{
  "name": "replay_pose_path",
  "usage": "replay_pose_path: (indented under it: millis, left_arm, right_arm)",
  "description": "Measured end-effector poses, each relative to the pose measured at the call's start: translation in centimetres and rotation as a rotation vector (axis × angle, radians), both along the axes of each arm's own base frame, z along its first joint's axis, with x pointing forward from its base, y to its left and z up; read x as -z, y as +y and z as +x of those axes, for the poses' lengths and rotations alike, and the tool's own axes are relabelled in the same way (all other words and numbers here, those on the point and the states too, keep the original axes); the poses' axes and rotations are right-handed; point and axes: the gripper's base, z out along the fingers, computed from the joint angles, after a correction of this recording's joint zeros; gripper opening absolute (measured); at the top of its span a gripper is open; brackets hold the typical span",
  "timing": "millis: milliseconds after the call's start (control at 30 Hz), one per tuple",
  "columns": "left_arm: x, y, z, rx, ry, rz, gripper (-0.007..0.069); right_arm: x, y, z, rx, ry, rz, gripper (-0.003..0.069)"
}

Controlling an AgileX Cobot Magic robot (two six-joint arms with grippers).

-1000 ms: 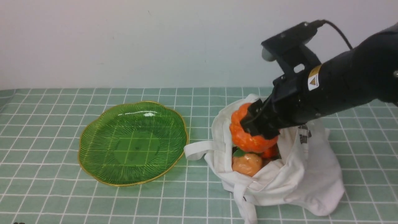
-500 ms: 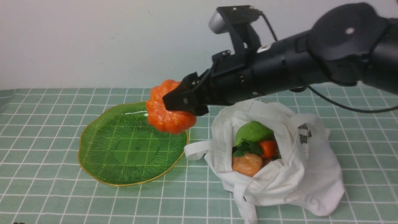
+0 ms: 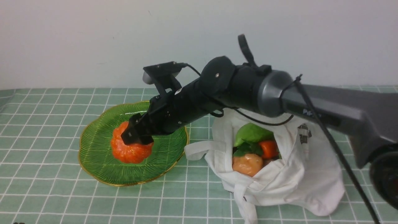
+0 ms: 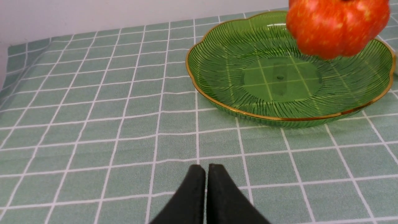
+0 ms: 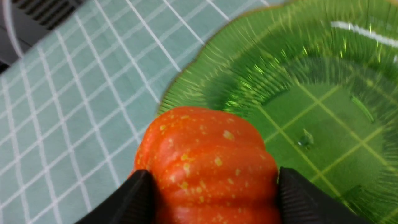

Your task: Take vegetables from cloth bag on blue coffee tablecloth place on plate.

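The right pincer [image 5: 214,179] pinches 1 pumpkin [image 3: 132,153] over the plate [image 3: 94,155]; the left pincer [image 4: 206,171] is pressed together.

The robot's right arm [image 3: 199,96] is matte black on its slimmer segments, with rounded, bulging joint housings, a pale round screw head on the one near the middle of the front view, and a lighter, greyish collar beside it that leads into a long dark grey link with small pale lettering. Toward the left of that view, a black bracket [image 3: 164,77] with an oval slot carries a silvery rounded part under its flat top, and the right gripper [image 3: 136,130] has blocky black fingers. Thin black cables [image 3: 264,122] loop below the arm, and a thicker dark one slants down the right side.
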Motion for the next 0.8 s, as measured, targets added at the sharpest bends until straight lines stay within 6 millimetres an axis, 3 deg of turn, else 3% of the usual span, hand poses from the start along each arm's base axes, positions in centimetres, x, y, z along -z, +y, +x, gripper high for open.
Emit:
replay_pose_path:
  millis: [167, 367, 467, 567, 600, 633, 667, 800]
  left_arm:
    - [0.0, 0.0, 0.0, 0.0, 0.0, 0.0, -0.0008]
    - [0.0, 0.0, 0.0, 0.0, 0.0, 0.0, -0.0008]
    - [0.0, 0.0, 0.0, 0.0, 0.0, 0.0, -0.0008]
    - [0.0, 0.0, 0.0, 0.0, 0.0, 0.0, -0.0008]
    - [0.0, 0.0, 0.0, 0.0, 0.0, 0.0, -0.0008]
    - [0.0, 0.0, 0.0, 0.0, 0.0, 0.0, -0.0008]
    - [0.0, 0.0, 0.0, 0.0, 0.0, 0.0, -0.0008]
    - [0.0, 0.0, 0.0, 0.0, 0.0, 0.0, -0.0008]
  right_arm:
    - [2.5, 0.1, 0.8, 0.035, 0.034, -0.076, 0.0472]
    - [2.4, -0.2, 0.9, 0.056, 0.038, -0.103, 0.0645]
    - [1.4, -0.5, 0.6, 0.044, 0.019, -0.126, 0.0679]
    - [-2.3, -1.5, 0.2, 0.063, -0.057, -0.153, 0.0667]
    - [-2.3, -1.5, 0.2, 0.063, -0.057, -0.153, 0.0667]
    - [-5.1, -2.4, -0.1, 0.086, -0.127, -0.167, 0.0599]
    - [-6.3, -3.0, -0.2, 0.095, -0.172, -0.192, 0.0553]
    - [-12.4, -6.2, -1.6, 0.201, -0.288, -0.263, 0.0219]
